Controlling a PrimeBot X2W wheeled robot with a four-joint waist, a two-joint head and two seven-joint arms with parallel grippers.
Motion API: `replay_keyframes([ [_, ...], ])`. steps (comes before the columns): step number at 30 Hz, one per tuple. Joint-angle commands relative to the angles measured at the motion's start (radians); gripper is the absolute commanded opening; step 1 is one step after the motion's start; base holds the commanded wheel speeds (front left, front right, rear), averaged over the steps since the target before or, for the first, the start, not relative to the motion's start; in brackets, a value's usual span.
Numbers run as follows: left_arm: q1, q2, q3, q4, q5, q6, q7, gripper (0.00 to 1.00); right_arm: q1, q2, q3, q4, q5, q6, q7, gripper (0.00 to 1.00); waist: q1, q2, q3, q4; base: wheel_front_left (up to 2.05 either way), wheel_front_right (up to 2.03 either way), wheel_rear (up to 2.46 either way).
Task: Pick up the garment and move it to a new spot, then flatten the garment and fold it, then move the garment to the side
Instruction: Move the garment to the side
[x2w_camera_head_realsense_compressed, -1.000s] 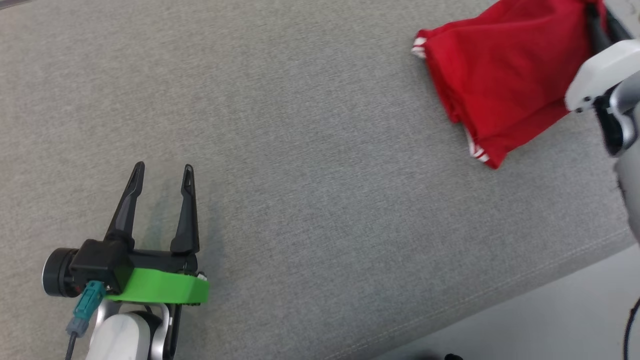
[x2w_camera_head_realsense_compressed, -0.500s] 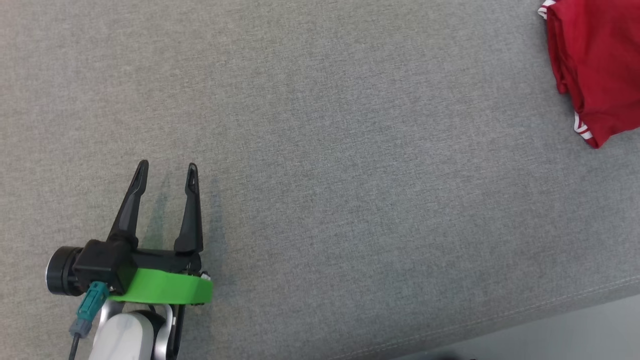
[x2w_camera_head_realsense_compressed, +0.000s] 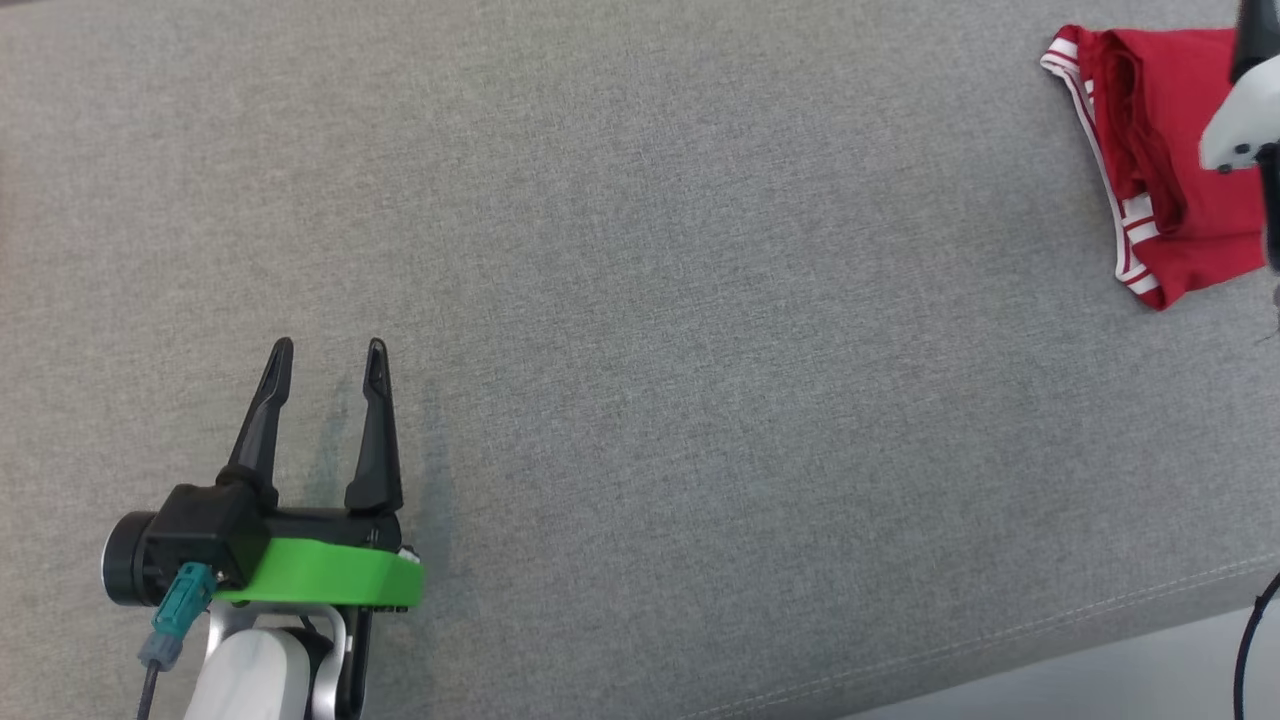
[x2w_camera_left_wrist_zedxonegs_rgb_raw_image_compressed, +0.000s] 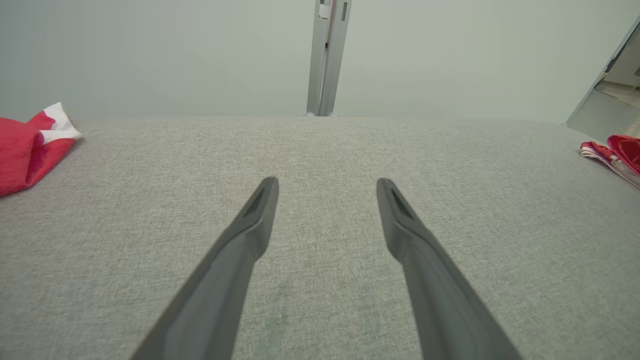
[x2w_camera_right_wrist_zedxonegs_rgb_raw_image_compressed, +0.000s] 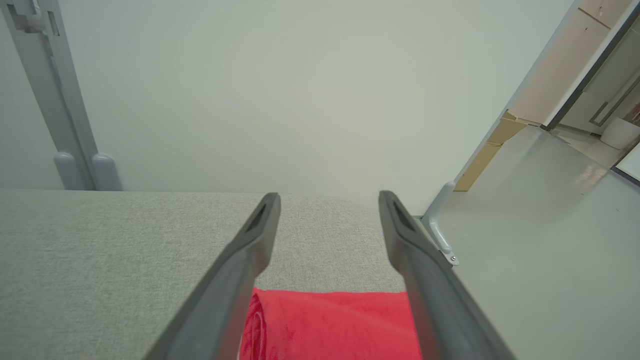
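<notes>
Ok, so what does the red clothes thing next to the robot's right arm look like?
The red garment looks like soft cloth, red with white striped trim along one edge. It is folded into a thick bundle with a few creases and lies on the grey fabric surface, near its right end. The right gripper hangs over it with its jaws open, pinching nothing. I cannot tell whether a finger brushes the cloth.

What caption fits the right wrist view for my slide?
Right gripper open over the folded red garment, near the end of the grey fabric surface.
</notes>
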Motion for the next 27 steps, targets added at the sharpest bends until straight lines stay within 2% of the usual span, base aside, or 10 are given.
replay_keyframes([
  [1, 0.003, -0.002, 0.009, 0.009, -0.008, 0.01, -0.008, 1.0, 0.027, 0.017, 0.027, -0.01, 0.011, -0.001, -0.006, 1.0, 0.0, 0.0, -0.047, 0.005, 0.0, 0.0, 0.0],
  [8, 0.042, -0.017, 0.06, 0.086, -0.044, 0.028, -0.025, 1.0, 0.116, 0.094, 0.179, -0.056, 0.098, -0.001, -0.006, 1.0, 0.0, 0.0, -0.17, 0.031, 0.0, 0.0, 0.0],
  [14, 0.099, -0.038, 0.104, 0.132, -0.065, 0.04, -0.032, 1.0, 0.262, 0.131, 0.25, -0.147, 0.195, -0.001, -0.007, 1.0, 0.0, 0.0, -0.271, 0.066, 0.0, 0.0, 0.0],
  [21, 0.193, -0.067, 0.147, 0.135, -0.052, 0.033, -0.033, 1.0, 0.508, 0.177, 0.236, -0.341, 0.236, -0.001, -0.007, 1.0, 0.0, 0.0, -0.35, 0.106, 0.0, 0.0, 0.0],
  [27, 0.269, -0.085, 0.163, 0.126, -0.047, 0.032, -0.033, 1.0, 0.726, 0.262, 0.188, -0.497, 0.204, -0.001, -0.007, 1.0, 0.0, 0.0, -0.405, 0.127, 0.0, 0.0, 0.0],
])
